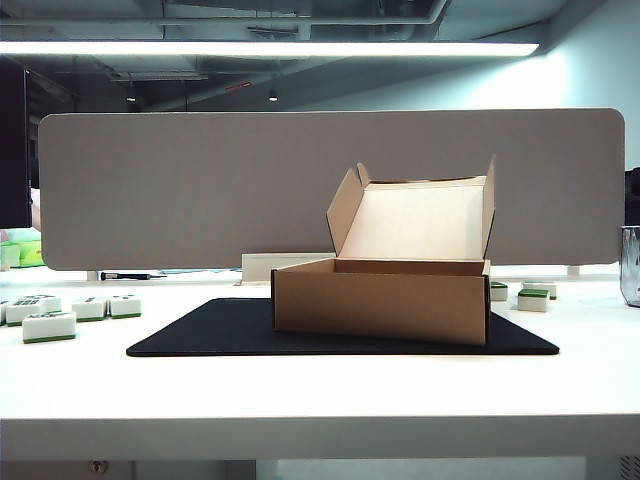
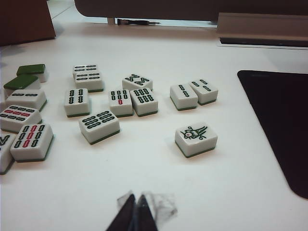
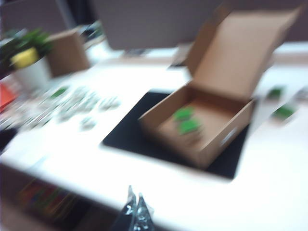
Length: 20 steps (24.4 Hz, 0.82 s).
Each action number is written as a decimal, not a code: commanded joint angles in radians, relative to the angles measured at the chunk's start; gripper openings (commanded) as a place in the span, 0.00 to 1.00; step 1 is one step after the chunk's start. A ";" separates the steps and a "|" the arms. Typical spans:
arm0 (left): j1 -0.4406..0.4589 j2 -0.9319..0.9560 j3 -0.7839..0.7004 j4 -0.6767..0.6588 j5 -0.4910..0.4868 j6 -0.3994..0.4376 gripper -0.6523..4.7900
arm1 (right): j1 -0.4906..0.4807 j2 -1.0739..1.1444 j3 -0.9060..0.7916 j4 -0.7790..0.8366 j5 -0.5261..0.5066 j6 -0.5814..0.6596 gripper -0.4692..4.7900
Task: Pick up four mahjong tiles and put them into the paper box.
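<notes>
The paper box [image 1: 380, 300] stands open on a black mat [image 1: 200, 335], lid upright. In the blurred right wrist view the box [image 3: 216, 139] holds two mahjong tiles, green backs up [image 3: 183, 114] [image 3: 189, 126]. More green-backed tiles [image 3: 284, 111] lie on the table past the box, seen in the exterior view as tiles [image 1: 533, 298] to its right. My right gripper [image 3: 134, 197] is shut and empty, high over the table's front edge, well short of the box. My left gripper [image 2: 136, 199] is shut with nothing in it, low over bare table near a spread of face-up tiles [image 2: 196, 138]. Neither gripper shows in the exterior view.
Several printed-face tiles [image 1: 48, 325] lie at the left of the table, two green-side-up ones [image 2: 31, 70] among them. A grey partition [image 1: 200, 190] runs behind the table. A brown box [image 3: 70, 50] and a potted plant [image 3: 29, 57] stand at the far left.
</notes>
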State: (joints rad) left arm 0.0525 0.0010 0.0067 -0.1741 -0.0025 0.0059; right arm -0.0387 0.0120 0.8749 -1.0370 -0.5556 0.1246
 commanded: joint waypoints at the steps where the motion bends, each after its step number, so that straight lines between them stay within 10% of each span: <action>1: 0.000 0.000 -0.001 -0.011 0.006 -0.002 0.11 | -0.023 -0.012 -0.071 0.190 0.059 0.014 0.09; 11: 0.000 0.000 -0.001 -0.011 0.006 -0.002 0.11 | -0.050 -0.013 -0.473 0.658 0.124 0.142 0.09; 20: 0.000 0.000 -0.001 -0.011 0.006 -0.002 0.11 | 0.005 -0.013 -0.791 0.922 0.494 0.214 0.09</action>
State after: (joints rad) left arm 0.0525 0.0013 0.0067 -0.1745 -0.0025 0.0063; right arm -0.0410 0.0074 0.0982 -0.1749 -0.1390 0.3168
